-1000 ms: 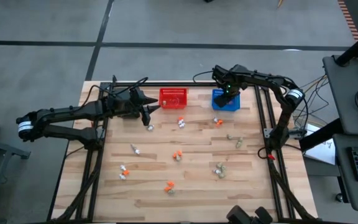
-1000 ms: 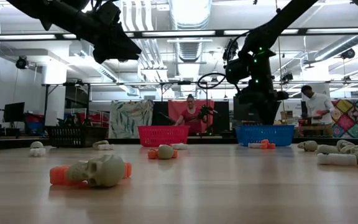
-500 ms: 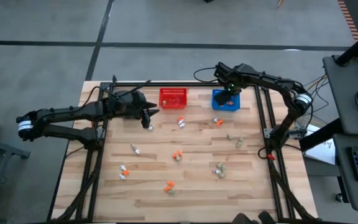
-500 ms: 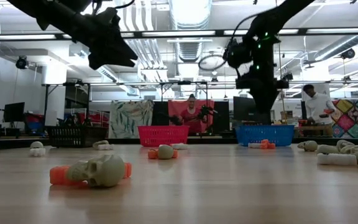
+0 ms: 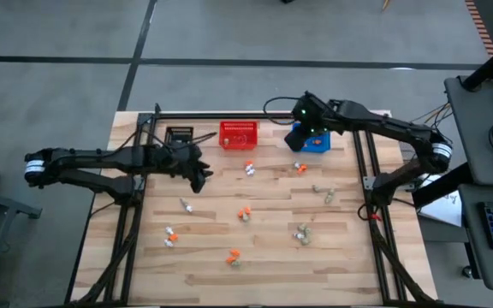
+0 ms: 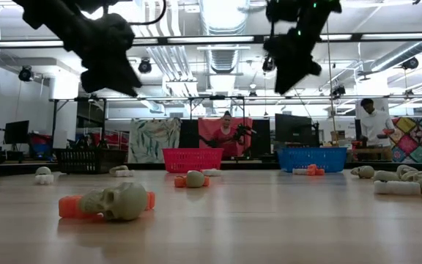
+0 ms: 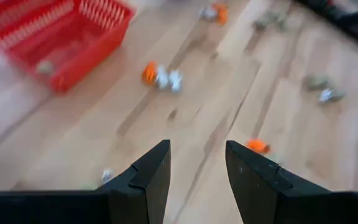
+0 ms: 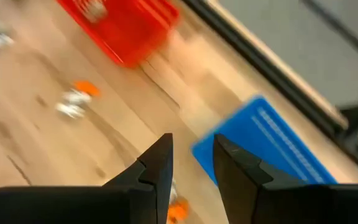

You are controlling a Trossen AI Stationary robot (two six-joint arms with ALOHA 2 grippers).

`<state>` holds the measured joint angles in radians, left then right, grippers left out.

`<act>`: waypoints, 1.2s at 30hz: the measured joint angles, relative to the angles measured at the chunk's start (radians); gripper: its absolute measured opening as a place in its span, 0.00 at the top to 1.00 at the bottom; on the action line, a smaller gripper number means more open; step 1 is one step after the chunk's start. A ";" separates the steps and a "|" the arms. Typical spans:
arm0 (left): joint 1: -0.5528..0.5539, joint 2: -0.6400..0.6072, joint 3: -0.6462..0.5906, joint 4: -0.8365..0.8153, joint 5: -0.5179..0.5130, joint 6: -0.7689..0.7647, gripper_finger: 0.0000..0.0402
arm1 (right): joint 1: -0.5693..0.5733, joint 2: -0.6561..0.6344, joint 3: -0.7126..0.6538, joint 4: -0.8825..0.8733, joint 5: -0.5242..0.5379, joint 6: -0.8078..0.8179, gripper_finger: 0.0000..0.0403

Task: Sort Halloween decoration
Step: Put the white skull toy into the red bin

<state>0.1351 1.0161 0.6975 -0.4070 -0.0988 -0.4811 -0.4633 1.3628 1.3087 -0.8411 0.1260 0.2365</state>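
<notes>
The left gripper (image 5: 202, 171) hangs above the far-left part of the wooden table (image 5: 272, 257), its two dark fingers (image 7: 151, 174) parted with bare wood showing in the gap between them and nothing held. Its arm reaches in from the left edge, and in the low view the gripper (image 6: 116, 70) sits high over the tabletop.

The right gripper (image 5: 302, 133) hovers at the far edge just left of the blue basket (image 5: 315, 142), fingers (image 8: 160, 165) a narrow gap apart and empty; from table height it (image 6: 293, 62) is well above the basket (image 6: 311, 158). Its arm stretches in from the right side.

The Halloween decoration pieces lie scattered loose across the boards: an orange-and-white trinket (image 5: 250, 168) just near of the red basket (image 5: 238, 134), an orange piece (image 5: 301, 168) near of the blue basket, grey bits (image 5: 323, 192) toward the right, an orange piece (image 5: 244, 212) at the centre, a white bit (image 5: 187, 205) on the left, an orange-white pair (image 5: 170, 236) at near left, a grey cluster (image 5: 302, 233) at near right and an orange piece (image 5: 233, 255) nearest the front. A small skull on an orange piece (image 6: 112, 202) fills the low view's foreground.

A black basket (image 5: 179, 134) stands at far left. Two people (image 6: 226, 136) are in the room beyond.
</notes>
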 joint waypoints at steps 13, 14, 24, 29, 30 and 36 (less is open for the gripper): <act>-0.164 0.000 0.000 -0.326 0.001 -0.257 0.66 | 0.164 -0.025 -0.001 0.092 0.043 -0.012 0.77; -0.179 0.000 0.000 -0.356 0.021 -0.258 0.66 | 0.169 -0.022 -0.002 0.092 0.043 -0.012 0.78; -0.300 0.009 0.001 -0.430 0.112 0.064 0.66 | 0.187 -0.020 -0.002 0.099 0.043 -0.027 0.79; -0.300 0.031 0.001 -0.465 0.108 0.215 0.66 | 0.193 -0.020 -0.002 0.099 0.042 -0.036 0.79; -0.300 0.035 0.001 -0.474 0.108 0.240 0.66 | 0.193 -0.020 -0.002 0.099 0.042 -0.037 0.79; -0.300 0.070 0.001 -0.480 0.106 0.252 0.66 | 0.193 -0.020 -0.002 0.099 0.042 -0.039 0.79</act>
<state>-0.1650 1.0861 0.6983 -0.8870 0.0074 -0.2295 -0.2703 1.3430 1.3067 -0.7422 0.1684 0.1978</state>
